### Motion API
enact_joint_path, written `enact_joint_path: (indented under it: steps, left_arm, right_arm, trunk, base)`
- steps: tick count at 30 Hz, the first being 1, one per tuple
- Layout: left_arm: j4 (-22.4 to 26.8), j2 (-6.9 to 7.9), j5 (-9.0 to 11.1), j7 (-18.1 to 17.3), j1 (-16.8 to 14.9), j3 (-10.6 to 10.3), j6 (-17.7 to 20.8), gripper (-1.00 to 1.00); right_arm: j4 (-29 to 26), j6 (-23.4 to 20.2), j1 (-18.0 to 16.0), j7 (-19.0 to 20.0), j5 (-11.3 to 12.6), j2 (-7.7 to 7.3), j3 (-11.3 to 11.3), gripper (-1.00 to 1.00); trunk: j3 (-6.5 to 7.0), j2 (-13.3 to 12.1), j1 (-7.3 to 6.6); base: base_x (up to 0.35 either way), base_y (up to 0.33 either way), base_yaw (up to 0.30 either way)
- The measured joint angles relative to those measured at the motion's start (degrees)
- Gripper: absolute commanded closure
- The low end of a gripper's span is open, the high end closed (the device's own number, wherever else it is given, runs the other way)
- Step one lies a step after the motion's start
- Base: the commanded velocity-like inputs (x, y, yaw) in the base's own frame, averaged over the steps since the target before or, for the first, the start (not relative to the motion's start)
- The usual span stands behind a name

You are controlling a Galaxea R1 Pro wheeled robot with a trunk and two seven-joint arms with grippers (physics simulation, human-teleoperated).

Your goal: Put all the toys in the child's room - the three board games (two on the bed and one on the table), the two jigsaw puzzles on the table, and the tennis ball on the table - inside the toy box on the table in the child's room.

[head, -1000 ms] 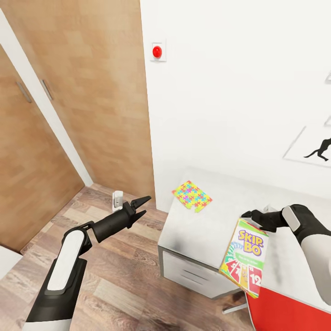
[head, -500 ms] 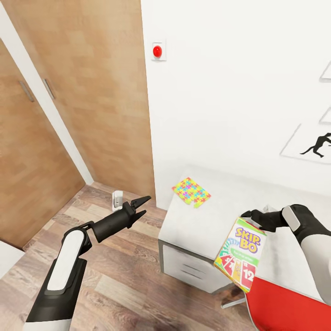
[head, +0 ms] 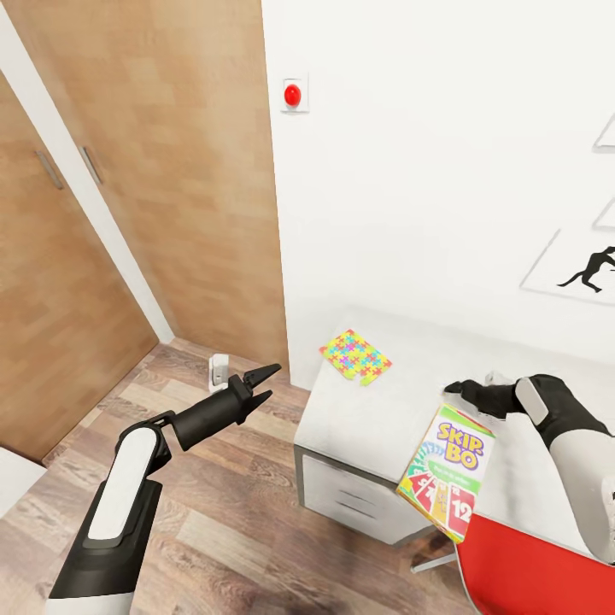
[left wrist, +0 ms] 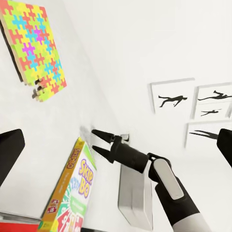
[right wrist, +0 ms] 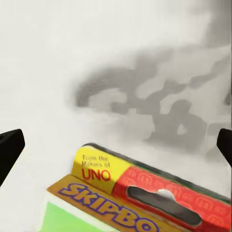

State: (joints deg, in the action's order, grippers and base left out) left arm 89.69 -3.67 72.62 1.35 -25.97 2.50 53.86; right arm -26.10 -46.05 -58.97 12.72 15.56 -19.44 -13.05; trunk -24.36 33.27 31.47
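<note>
The SKIP BO board game [head: 448, 470] rests tilted on the table [head: 376, 427], its lower end over the front edge; its top flap shows close up [right wrist: 135, 193]. My right gripper [head: 453, 389] is open just above the box's top edge, not touching it, fingers spread [left wrist: 96, 140]. A multicoloured jigsaw puzzle [head: 356, 357] lies near the table's far left corner [left wrist: 34, 48]. A light grey bin, apparently the toy box [left wrist: 135, 198], stands behind my right arm. My left gripper [head: 266, 383] is open and empty over the floor, left of the table.
A red chair [head: 530, 572] stands at the table's front right. White drawers [head: 350, 504] sit under the tabletop. Wooden doors [head: 171, 171] fill the left. The white wall carries a red button [head: 292, 95] and silhouette pictures [head: 589, 273]. Plank floor [head: 222, 521] lies left of the table.
My right gripper has let go of the SKIP BO box and drawn back slightly; the box stays tilted on the table edge. The view shifted a little at first. The left arm is still.
</note>
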Motion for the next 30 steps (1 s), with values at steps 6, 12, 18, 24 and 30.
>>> enact_joint_path:
  steps: [6,12,18,24,30]
  left_arm:
    - [-0.1,-0.09,-0.4,0.0,0.0,0.0,0.0,-1.00]
    - [-2.1,0.04,-1.1,0.1,0.0,-0.1,-1.1,-1.00]
    - [-5.1,0.49,-3.4,0.1,2.0,0.2,-2.4,-1.00]
    - [-6.0,1.81,-5.4,0.0,6.2,1.8,-3.0,-1.00]
    - [-6.8,3.95,-6.2,-0.9,10.1,5.8,-4.0,-1.00]
  right_arm:
    - [-1.4,8.5,0.1,-0.1,-0.8,0.56,-0.1,-1.00]
    - [-7.3,18.8,2.1,0.1,-0.9,0.41,-0.5,-1.00]
    - [-19.9,20.9,8.4,1.0,-0.8,0.16,-0.9,-1.00]
    - [-35.2,14.1,15.2,1.5,0.1,0.03,-1.7,-1.00]
    - [-50.7,2.7,21.2,1.5,2.1,-0.02,-3.6,-1.00]
  trunk:
    - [0.00,0.0,0.00]
    - [0.00,0.0,0.00]
    - [0.00,0.0,0.00]
    - [-0.01,0.0,-0.01]
    - [0.00,0.0,-0.01]
  base:
    - [0.000,0.000,0.000]
    - [0.000,0.000,0.000]
    - [0.000,0.000,0.000]
    - [0.000,0.000,0.000]
    - [0.000,0.007,0.000]
